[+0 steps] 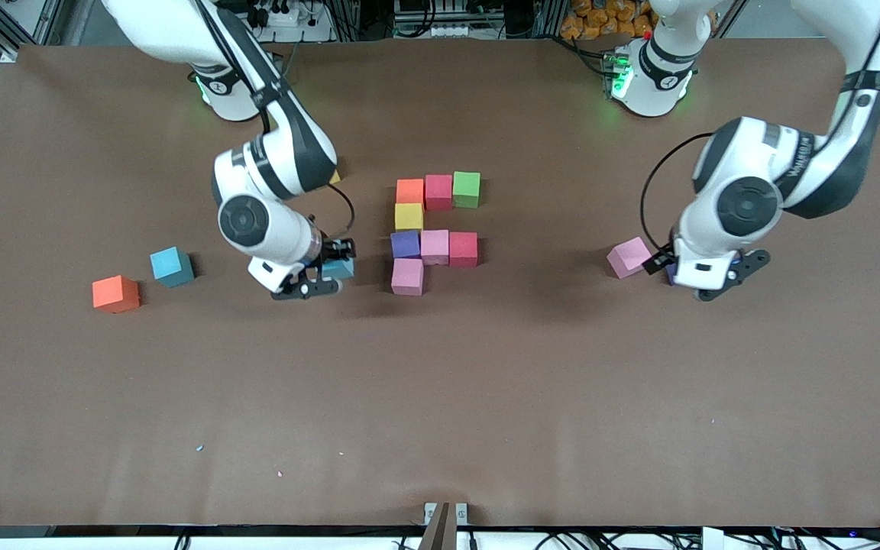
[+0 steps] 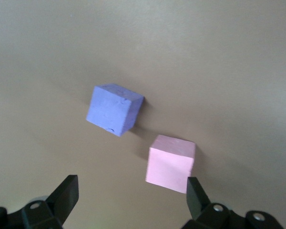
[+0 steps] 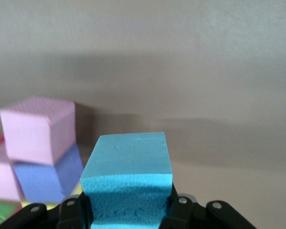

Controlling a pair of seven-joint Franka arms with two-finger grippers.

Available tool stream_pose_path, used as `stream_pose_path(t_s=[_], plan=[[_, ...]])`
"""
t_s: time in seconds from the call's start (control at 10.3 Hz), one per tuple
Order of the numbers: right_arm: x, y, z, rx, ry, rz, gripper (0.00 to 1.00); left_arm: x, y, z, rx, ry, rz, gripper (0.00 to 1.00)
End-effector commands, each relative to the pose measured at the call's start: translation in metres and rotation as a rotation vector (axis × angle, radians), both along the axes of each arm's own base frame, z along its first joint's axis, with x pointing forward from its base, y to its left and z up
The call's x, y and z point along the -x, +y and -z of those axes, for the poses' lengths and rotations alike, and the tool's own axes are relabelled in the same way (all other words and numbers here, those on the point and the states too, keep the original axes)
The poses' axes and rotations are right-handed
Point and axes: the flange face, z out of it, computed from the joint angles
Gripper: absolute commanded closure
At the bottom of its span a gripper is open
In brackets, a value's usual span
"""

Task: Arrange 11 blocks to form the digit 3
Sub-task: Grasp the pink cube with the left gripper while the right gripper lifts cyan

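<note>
No legible text or labels on anything in view

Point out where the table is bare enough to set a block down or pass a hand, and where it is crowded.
Bare: the wide table strip nearer the front camera than every block, and the stretch between the red block and the loose pink block. Crowded: between the right gripper, shut on a blue block, and the figure's pink block.

Right arm reaching down from its base, elbow bent, wrist turned low over the surface; right tool (image 1: 331,273) closed on a blue block (image 3: 127,179), fingers (image 3: 181,210) pressed against two of its sides. Left arm folded at its own end of the surface, left tool (image 2: 131,200) hanging low with fingers spread wide, holding nothing.
</note>
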Motion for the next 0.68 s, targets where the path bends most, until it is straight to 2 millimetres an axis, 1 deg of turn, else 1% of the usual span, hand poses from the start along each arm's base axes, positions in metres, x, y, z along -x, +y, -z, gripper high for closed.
stream_pose_path(t_s=[0.0,0.1,0.19,0.29,0.39,0.49,0.58], plan=[[-0.04,0.028,0.008,-0.003,0.013,0.084,1.0,0.01,-0.002,0.017,0.049,-0.001,0.003,0.0],[-0.049,0.038,0.01,-0.002,0.024,0.076,1.0,0.012,0.002,0.033,0.068,-0.004,-0.002,0.0],[-0.063,0.051,0.004,-0.002,0.008,0.087,1.0,0.016,0.004,0.048,0.087,-0.008,-0.001,0.0],[-0.072,0.065,0.009,0.014,-0.009,0.102,1.0,0.023,0.001,0.062,0.1,-0.006,0.008,0.0],[-0.079,0.075,0.023,0.024,-0.008,0.136,1.0,0.025,-0.001,0.074,0.117,-0.008,0.008,0.0],[-0.083,0.083,0.029,0.031,0.004,0.168,1.0,0.025,-0.002,0.078,0.126,-0.007,0.013,0.0],[-0.088,0.09,0.026,0.035,0.013,0.171,1.0,0.025,-0.006,0.088,0.143,0.004,0.022,0.0]])
